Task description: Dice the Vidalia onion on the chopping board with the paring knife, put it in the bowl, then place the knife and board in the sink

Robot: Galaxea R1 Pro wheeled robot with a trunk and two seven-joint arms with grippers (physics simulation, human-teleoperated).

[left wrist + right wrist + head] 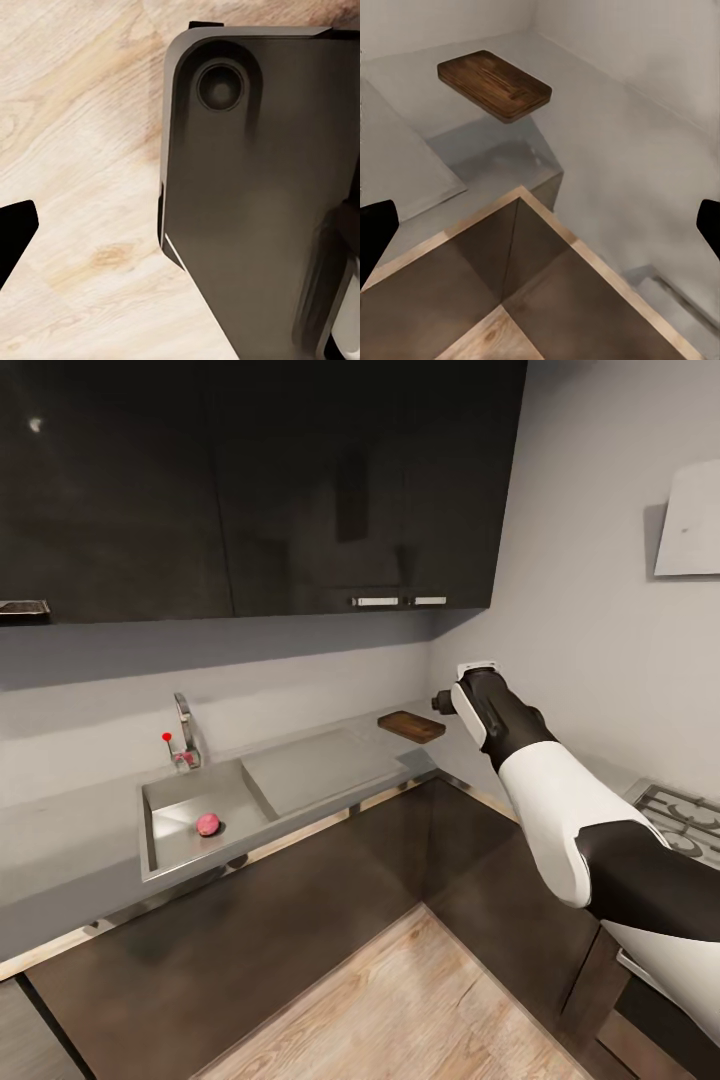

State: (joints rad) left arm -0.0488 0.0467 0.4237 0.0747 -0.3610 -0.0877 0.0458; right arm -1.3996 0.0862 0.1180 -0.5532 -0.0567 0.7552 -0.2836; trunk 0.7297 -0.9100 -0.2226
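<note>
A small reddish onion point(208, 824) lies in the steel sink point(165, 800) at the left. The dark brown chopping board point(411, 726) sits in the countertop's point(70, 840) far corner. My right gripper point(446, 702) is raised just right of the board and a little above it. In the right wrist view the board point(495, 84) lies ahead of the right gripper point(540, 229), which is open and holds nothing. My left gripper point(180, 232) hangs over the wooden floor beside my dark base, with one fingertip point(15, 232) showing. The paring knife and the bowl are out of view.
A faucet point(185, 732) with a red knob stands behind the sink. Dark wall cabinets point(260, 480) hang above the counter. A stove top point(685, 820) lies at the right, past the corner. Wooden floor point(420, 1010) runs along the dark cabinet fronts.
</note>
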